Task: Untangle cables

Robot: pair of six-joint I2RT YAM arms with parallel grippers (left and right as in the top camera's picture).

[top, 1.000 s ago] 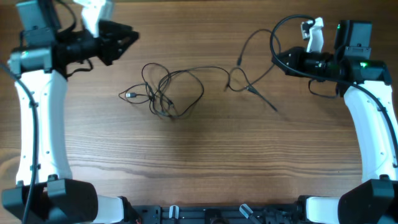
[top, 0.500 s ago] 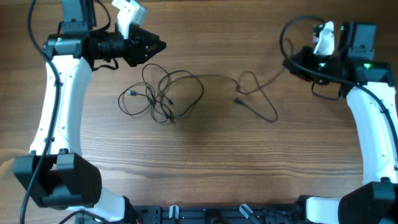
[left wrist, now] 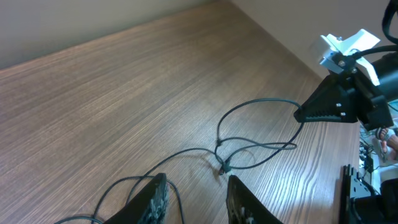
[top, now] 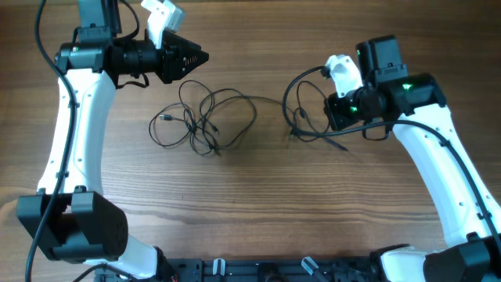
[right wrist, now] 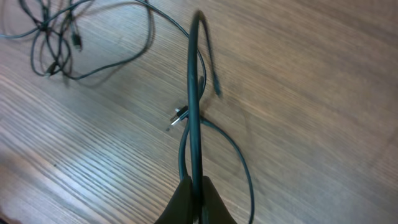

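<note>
The cables are seen lying in a loose tangle on the wooden table. Just right of that tangle, one strand is pinched between the jaws of the right gripper and held up in a loop (its plug end rests on the wood below). The left gripper is held over the tangle's far left side, jaws spread, nothing between them.
</note>
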